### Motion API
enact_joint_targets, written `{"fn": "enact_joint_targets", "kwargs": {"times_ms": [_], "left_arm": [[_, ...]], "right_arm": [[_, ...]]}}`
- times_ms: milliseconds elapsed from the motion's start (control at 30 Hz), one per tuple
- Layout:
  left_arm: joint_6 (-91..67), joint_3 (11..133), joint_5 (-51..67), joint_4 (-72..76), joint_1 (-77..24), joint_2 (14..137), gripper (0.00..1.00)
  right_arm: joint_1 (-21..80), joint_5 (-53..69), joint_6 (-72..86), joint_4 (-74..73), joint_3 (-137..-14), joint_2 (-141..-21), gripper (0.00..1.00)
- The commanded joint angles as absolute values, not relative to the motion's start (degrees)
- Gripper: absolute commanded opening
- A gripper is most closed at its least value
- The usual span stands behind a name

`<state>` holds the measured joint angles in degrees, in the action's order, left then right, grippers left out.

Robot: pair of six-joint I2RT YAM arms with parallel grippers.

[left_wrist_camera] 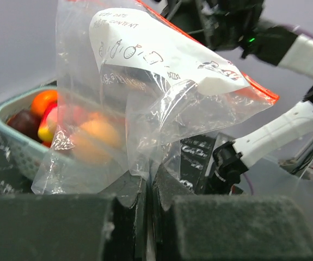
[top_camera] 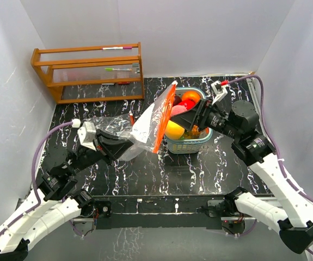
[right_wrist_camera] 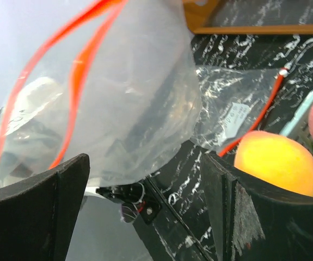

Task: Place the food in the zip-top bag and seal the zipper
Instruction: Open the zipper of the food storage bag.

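Toward 7 o'clock in the overhead view, the left gripper (left_wrist_camera: 149, 182) has its fingers pressed together on the lower fold of the clear zip-top bag (top_camera: 148, 122). It holds the bag up with the orange zipper (top_camera: 164, 117) running roughly 12 to 6 and the mouth facing 3 o'clock. Just past that mouth, the right gripper (right_wrist_camera: 145, 157) is spread and holds nothing. A yellow fruit (right_wrist_camera: 278, 160) sits just beside one of its fingers. The fruit lies in the teal basket (top_camera: 200, 142): yellow, pink (top_camera: 178, 110), red (top_camera: 186, 104) and orange (top_camera: 190, 97). I judge the bag empty. A second bag (top_camera: 110, 126) lies on the table at 9 o'clock.
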<state>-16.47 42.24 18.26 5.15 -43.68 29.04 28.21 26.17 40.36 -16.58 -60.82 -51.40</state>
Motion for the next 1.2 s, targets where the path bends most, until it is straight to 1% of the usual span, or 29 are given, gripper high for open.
{"fn": "enact_joint_targets", "kwargs": {"times_ms": [0,233,333,433,667,900,1167], "left_arm": [[-19.4,42.2,24.2,17.0,-43.9,28.5,0.0],[-20.1,40.9,24.0,17.9,-43.9,29.6,0.0],[-19.5,40.9,23.4,17.6,-43.9,29.8,0.0],[-18.7,41.1,22.7,16.8,-43.9,30.0,0.0],[-18.6,40.9,22.4,16.9,-43.9,30.7,0.0],[-18.9,40.3,22.6,16.9,-43.8,30.7,0.0],[-18.7,39.4,22.3,16.0,-43.9,31.1,0.0]], "right_arm": [[28.0,27.4,45.2,-3.6,-60.4,-51.0,0.84],[28.0,31.6,48.1,4.4,-58.5,-51.3,0.82],[28.0,31.3,47.9,2.9,-58.7,-50.5,0.79],[28.0,29.6,46.6,-0.4,-58.5,-48.7,0.79],[28.0,30.6,47.3,0.2,-56.6,-45.5,0.76],[28.0,30.5,49.2,2.7,-55.3,-46.4,0.73],[28.0,31.7,51.8,8.0,-56.0,-50.7,0.68]]}}
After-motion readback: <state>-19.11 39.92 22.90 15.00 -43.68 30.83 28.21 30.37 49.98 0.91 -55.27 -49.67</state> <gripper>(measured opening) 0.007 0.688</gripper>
